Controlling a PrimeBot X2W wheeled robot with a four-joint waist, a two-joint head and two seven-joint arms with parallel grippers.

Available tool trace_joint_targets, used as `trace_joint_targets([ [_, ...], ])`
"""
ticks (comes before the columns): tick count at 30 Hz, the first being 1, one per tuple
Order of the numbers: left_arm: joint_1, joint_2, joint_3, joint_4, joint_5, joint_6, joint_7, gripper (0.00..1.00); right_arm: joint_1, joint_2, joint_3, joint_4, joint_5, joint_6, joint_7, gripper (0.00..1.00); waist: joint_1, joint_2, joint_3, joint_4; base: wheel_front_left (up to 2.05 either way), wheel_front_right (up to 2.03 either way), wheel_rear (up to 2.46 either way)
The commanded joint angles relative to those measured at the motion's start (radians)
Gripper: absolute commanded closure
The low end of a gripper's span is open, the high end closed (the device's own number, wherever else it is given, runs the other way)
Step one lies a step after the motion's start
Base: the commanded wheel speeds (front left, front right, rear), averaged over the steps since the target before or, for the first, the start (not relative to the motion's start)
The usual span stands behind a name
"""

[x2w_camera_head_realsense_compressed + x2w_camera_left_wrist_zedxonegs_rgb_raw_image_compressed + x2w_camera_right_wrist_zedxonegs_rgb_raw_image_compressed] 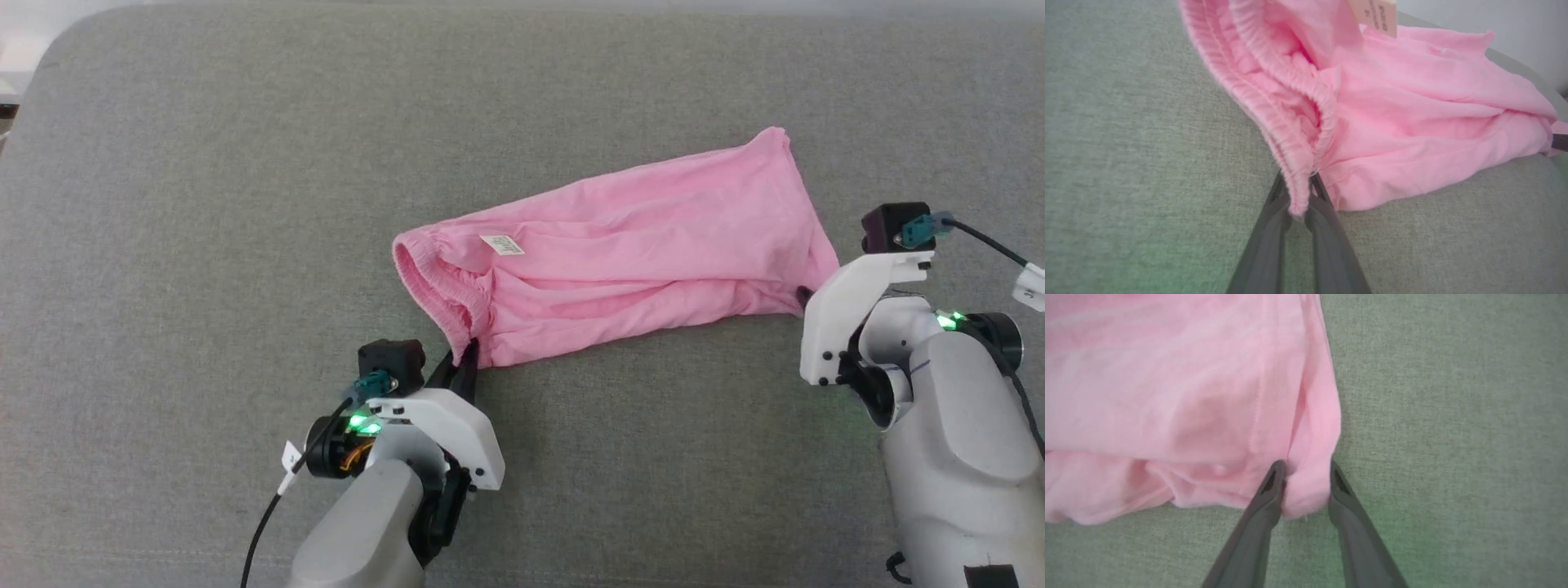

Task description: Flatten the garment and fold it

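The garment [620, 253] lies on the grey cushion [245, 204], long axis 8-to-2 o'clock, its waistband [424, 278] corner at 8 pinched in the left gripper [468, 351], its hem [1310, 416] corner at 3 straddled by the right gripper's [1304, 473] parted jaws.

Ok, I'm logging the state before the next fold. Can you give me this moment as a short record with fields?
surface: grey fabric surface
item: garment, pink, lying long and wrinkled
orientation: waistband toward the robot's left
label: white label facing up, just inside the waistband
left arm: left gripper shut on the waistband's near corner
right arm: right gripper with fingers apart around the near corner of the opposite end, not closed
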Motion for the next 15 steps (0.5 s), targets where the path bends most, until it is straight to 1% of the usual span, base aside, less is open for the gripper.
trace_joint_targets([
  [1, 0.000, 0.006, -0.008, 0.021, -0.009, -0.005, 0.008, 1.00, 0.016, 0.002, 0.006, 0.014, 0.005, -0.001, 0.023, 1.00, -0.0001, 0.0000, -0.005, -0.002, 0.00, 0.00, 0.00],
  [4, 0.006, 0.008, -0.010, 0.020, -0.014, -0.012, 0.005, 1.00, 0.043, 0.002, 0.006, -0.015, 0.032, -0.001, 0.026, 1.00, -0.0001, 0.0000, -0.020, -0.004, 0.00, 0.00, 0.00],
  [7, 0.021, 0.018, -0.014, 0.016, -0.018, -0.021, 0.006, 1.00, 0.098, 0.002, 0.010, -0.081, 0.071, -0.001, 0.004, 1.00, -0.0001, 0.0000, -0.042, -0.005, 0.00, 0.00, 0.00],
  [11, 0.055, 0.044, -0.020, -0.009, -0.035, -0.057, 0.023, 1.00, 0.207, 0.002, 0.034, -0.220, 0.135, -0.001, -0.005, 1.00, -0.0001, 0.0000, -0.074, -0.016, 0.00, 0.00, 0.00],
  [14, 0.086, 0.073, -0.018, -0.039, -0.051, -0.074, 0.044, 1.00, 0.307, 0.002, 0.040, -0.342, 0.180, -0.001, 0.001, 1.00, -0.0001, 0.0000, -0.091, -0.024, 0.00, 0.00, 0.00],
  [15, 0.086, 0.073, -0.018, -0.039, -0.051, -0.074, 0.044, 1.00, 0.307, 0.002, 0.040, -0.342, 0.180, -0.001, 0.001, 1.00, -0.0001, 0.0000, -0.091, -0.024, 0.00, 0.00, 0.00],
])
